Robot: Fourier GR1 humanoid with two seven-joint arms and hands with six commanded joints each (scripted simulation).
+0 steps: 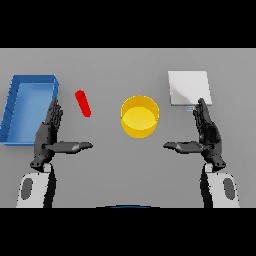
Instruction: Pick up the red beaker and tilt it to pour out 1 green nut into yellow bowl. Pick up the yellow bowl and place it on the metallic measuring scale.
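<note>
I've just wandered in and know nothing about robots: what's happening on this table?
Nothing is being handled yet. The left hand and right hand hover open over the grey table. Between them stands the yellow bowl; the red beaker is left of it, the metallic scale to its right, a blue tray at far left.

**Both hands open, idle pose**

I see both arms entering from the lower edge, white and grey forearms roughly upright and parallel, well apart. Left hand (pixel 49 134): fingers straight, pointing away from the body, thumb stretched inward toward the centre. Right hand (pixel 207 135): mirror pose, fingers straight and pointing away, thumb stretched inward toward the left hand. Neither hand holds or touches anything. Wrists look straight, in line with the forearms. Both hands sit at about the same height in the head view.
</note>
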